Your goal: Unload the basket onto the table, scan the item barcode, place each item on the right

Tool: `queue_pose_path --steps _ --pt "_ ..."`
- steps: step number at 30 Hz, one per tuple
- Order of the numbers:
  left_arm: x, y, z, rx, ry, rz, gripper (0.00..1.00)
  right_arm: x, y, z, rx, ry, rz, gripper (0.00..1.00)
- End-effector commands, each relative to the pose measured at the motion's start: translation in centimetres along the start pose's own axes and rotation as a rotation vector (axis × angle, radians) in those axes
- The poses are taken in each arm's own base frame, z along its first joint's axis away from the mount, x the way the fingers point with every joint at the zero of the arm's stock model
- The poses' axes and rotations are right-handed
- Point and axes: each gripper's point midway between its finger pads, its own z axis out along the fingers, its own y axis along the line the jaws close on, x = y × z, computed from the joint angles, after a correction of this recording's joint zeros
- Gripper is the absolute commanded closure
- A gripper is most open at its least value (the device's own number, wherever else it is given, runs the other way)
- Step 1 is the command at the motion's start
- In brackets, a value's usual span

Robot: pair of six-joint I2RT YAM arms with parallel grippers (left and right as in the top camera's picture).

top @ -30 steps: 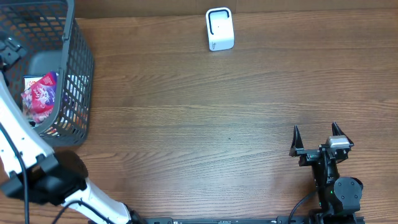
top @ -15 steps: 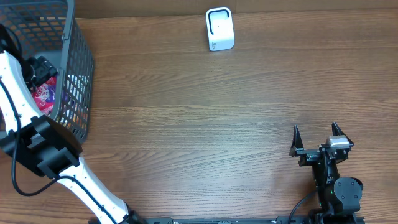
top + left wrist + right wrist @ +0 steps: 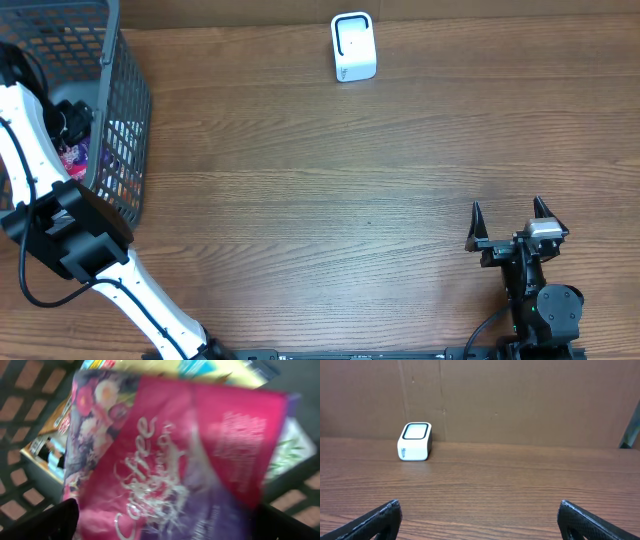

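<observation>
The left gripper, spread wide, hangs over a pink foil packet inside the dark grey mesh basket; the right gripper, also spread, sits near the wooden table's front edge

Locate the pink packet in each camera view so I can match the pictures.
Overhead: pink packet at far left, inside the grey basket.
Left wrist: fills most of the frame, lying over other packages.
Right wrist: not in it; only the white scanner on the table.
Shared landmark: the basket's mesh, in overhead and left wrist.
</observation>
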Motion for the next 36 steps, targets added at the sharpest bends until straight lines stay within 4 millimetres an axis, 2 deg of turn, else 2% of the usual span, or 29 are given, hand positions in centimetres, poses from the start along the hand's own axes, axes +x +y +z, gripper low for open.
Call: queue_pose_path --steps 1,6,9,11,12,15,20,21,23,29,32,36 --pt "1.5 0.7 2.4 -0.078 0.065 0.03 0.0 0.1 0.0 0.0 0.0 -0.005 0.004 0.0" --pt "2.7 0.7 4.4 -0.089 0.108 0.039 0.0 0.1 0.0 0.0 0.0 -0.005 0.004 0.0" --pt "3.0 0.7 4.8 -0.092 0.117 0.041 0.03 0.1 0.0 0.0 0.0 -0.005 0.004 0.0" --pt "3.0 0.7 4.8 -0.093 0.117 0.041 0.11 0.1 0.0 0.0 0.0 -0.005 0.004 0.0" --pt "3.0 0.8 4.7 -0.095 0.117 0.041 0.22 0.1 0.0 0.0 0.0 -0.005 0.004 0.0" --pt "3.0 0.8 4.7 -0.096 0.117 0.041 0.48 0.1 0.0 0.0 0.0 -0.005 0.004 0.0" --pt "2.5 0.8 4.2 -0.09 0.1 0.035 0.6 0.1 0.0 0.0 0.0 -0.005 0.004 0.0" --pt "2.3 0.8 3.9 -0.089 0.092 0.034 0.69 0.1 0.0 0.0 0.0 -0.005 0.004 0.0" --pt "1.8 0.8 3.0 -0.084 0.076 0.031 0.96 0.1 0.0 0.0 0.0 -0.005 0.004 0.0" --pt "0.2 0.6 -1.0 -0.046 0.009 0.017 0.96 0.1 0.0 0.0 0.0 -0.005 0.004 0.0" --pt "-0.8 0.8 -3.8 -0.03 -0.054 -0.026 0.96 0.1 0.0 0.0 0.0 -0.005 0.004 0.0" --pt "-2.5 1.1 -9.4 0.017 -0.198 -0.071 0.96 0.1 0.0 0.0 0.0 -0.005 0.004 0.0"
